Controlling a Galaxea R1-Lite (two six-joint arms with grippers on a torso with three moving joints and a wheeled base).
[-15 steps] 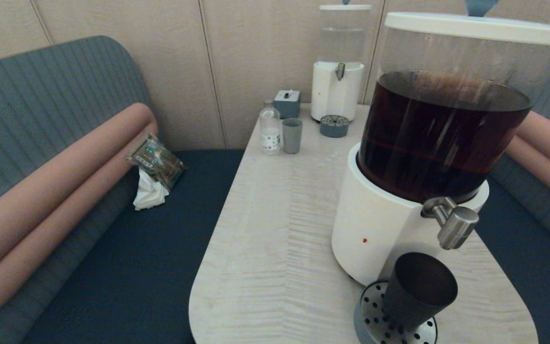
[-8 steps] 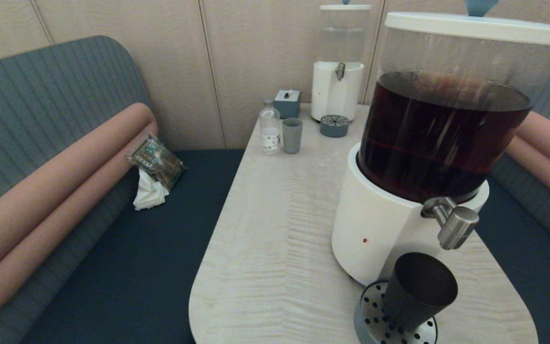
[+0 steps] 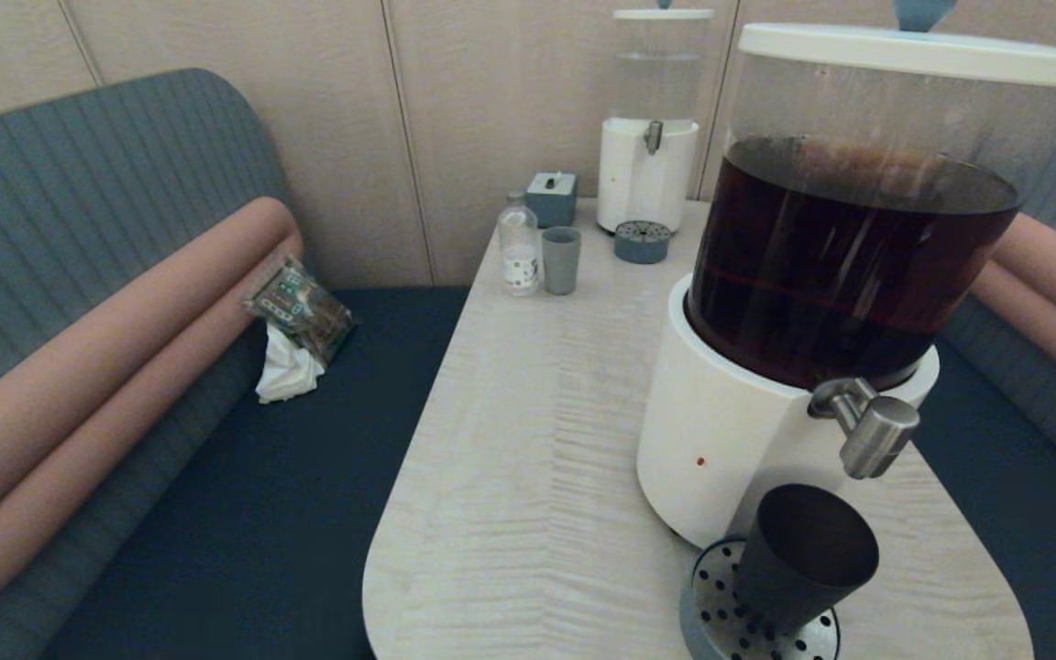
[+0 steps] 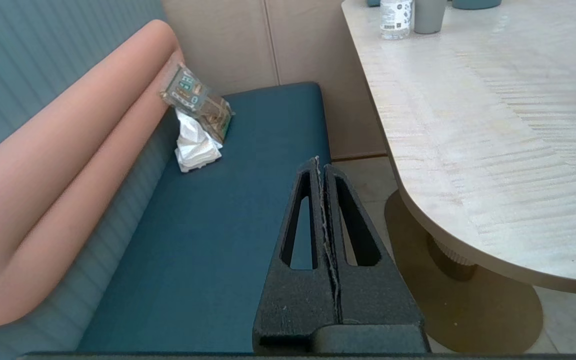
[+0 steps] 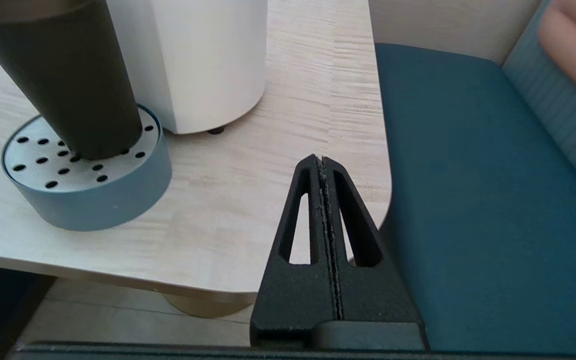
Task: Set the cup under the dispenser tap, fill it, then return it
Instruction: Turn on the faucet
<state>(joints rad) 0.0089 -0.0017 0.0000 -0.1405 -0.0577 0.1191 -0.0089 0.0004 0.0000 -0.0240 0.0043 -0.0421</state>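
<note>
The matte black cup [image 3: 803,559] [image 5: 63,75] stands on a round perforated grey drip tray [image 3: 720,623] [image 5: 85,195] near the table's front right, just below and a little left of the brushed-steel dispenser tap [image 3: 872,431]. The tap juts from the white base of the big dispenser [image 3: 730,431] holding dark brown drink. Neither arm shows in the head view. My right gripper [image 5: 321,159] is shut and empty, low by the table's right front edge, well right of the cup. My left gripper [image 4: 319,161] is shut and empty, over the bench seat left of the table.
At the table's far end stand a small white dispenser [image 3: 645,174], a grey-blue cup [image 3: 561,260], a clear bottle [image 3: 518,246], a small grey box [image 3: 552,198] and a second drip tray [image 3: 642,242]. A packet and white tissue [image 3: 294,344] lie on the left bench.
</note>
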